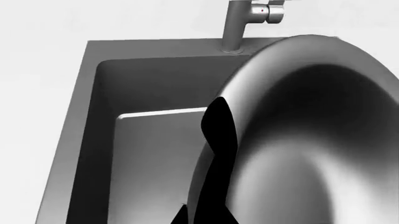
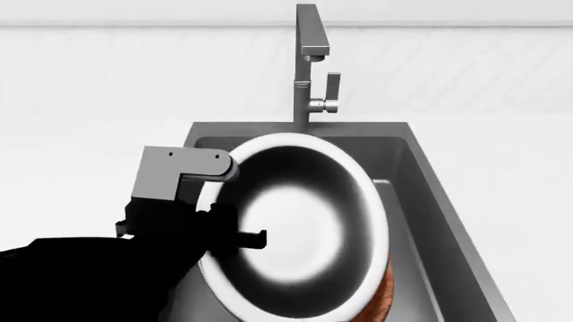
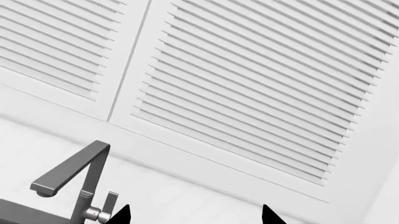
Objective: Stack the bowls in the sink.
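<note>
My left gripper is shut on the rim of the shiny dark steel bowl and holds it tilted above the dark grey sink. In the left wrist view the steel bowl fills the right half of the frame, one black finger lies across its rim, and the sink basin lies beyond. A sliver of the reddish-brown wooden bowl shows under the steel bowl's edge, in the sink. My right gripper is open and empty, raised and facing the louvered wall; it is out of the head view.
The tall square steel faucet stands behind the sink, also in the right wrist view and the left wrist view. White counter lies on both sides of the sink. White louvered panels form the back wall.
</note>
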Controlling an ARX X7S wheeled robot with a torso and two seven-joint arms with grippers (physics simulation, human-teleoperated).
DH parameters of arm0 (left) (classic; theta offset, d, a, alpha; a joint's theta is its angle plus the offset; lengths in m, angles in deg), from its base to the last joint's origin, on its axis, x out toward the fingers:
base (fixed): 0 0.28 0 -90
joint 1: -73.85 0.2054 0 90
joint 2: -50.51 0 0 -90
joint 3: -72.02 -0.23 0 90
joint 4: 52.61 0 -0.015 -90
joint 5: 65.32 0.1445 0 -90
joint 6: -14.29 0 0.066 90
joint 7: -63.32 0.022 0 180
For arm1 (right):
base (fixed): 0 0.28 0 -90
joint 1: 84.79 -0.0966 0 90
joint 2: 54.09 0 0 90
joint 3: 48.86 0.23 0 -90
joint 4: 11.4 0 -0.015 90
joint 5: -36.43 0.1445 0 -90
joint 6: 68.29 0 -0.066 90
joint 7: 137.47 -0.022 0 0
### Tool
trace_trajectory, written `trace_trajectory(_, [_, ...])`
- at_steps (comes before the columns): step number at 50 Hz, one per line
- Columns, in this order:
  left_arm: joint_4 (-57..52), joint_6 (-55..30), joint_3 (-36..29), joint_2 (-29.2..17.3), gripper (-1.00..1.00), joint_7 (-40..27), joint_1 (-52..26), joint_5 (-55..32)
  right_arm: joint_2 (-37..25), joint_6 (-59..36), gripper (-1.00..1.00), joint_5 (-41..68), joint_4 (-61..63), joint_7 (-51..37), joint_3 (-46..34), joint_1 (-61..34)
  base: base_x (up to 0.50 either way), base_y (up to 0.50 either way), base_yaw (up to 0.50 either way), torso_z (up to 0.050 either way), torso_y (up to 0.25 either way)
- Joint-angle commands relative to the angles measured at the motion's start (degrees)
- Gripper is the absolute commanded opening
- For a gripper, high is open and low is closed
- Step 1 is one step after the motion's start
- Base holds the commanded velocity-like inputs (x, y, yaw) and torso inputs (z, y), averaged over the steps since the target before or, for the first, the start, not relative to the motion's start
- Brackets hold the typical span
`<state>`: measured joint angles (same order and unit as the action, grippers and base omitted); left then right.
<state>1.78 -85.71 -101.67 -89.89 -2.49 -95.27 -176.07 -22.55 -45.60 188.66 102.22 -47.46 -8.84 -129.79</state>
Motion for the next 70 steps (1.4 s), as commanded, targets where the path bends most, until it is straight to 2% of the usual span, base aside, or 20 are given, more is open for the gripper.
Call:
trace_trajectory(1, [-0.65,1.25,2.04,2.76,-1.0,-0.5,-0.98,-7.18,-0.11,0.35,1.0,-0.01,0.18,0.0,-0.45,0.0,0.0,0.0,0.0,0.0,0.0])
trace_trajectory(10, [1.83,2.51,4.1,3.29,-1.0,2.44,-0.98,-18.58,-0.23,0.8,1.0,0.16,0.43,0.0,-0.78,0.0,0.0,0.0,0.0,0.0,0.001])
trace_trajectory(16, [6.39,2.59,4.56,2.82,-1.0,4.95,-0.44,-21.65,-0.17,1.01,1.0,0.16,0.53,0.0,-1.01,0.0,0.0,0.0,0.0,0.0,0.0])
trace_trajectory(35, [20.08,5.19,3.01,6.7,-1.0,8.19,1.21,-14.2,0.53,1.09,1.0,0.22,0.49,0.0,-0.8,0.0,0.0,0.0,0.0,0.0,0.0])
trace_trajectory(45, [19.99,3.98,1.35,7.18,-1.0,7.3,2.49,-14.11,0.73,1.01,1.0,0.16,0.32,0.0,-0.79,0.0,0.0,0.0,0.0,0.0,0.001])
trace_trajectory(51, [15.46,2.43,-0.18,5.66,-1.0,6.04,4.21,-14.9,0.96,1.66,1.0,0.13,0.41,0.0,-1.42,0.0,0.0,0.0,0.0,0.0,0.0])
trace_trajectory(62, [9.88,2.27,2.09,2.09,-1.0,6.36,3.78,-20.17,0.66,2.27,1.0,0.36,0.84,0.0,-1.98,0.0,0.0,0.0,0.0,0.001,0.0])
trace_trajectory(70, [10.52,2.66,2.52,2.52,-1.0,6.71,3.99,-21.56,0.74,2.78,1.0,0.64,1.26,0.0,-2.2,0.0,0.0,0.0,0.0,0.0,0.001])
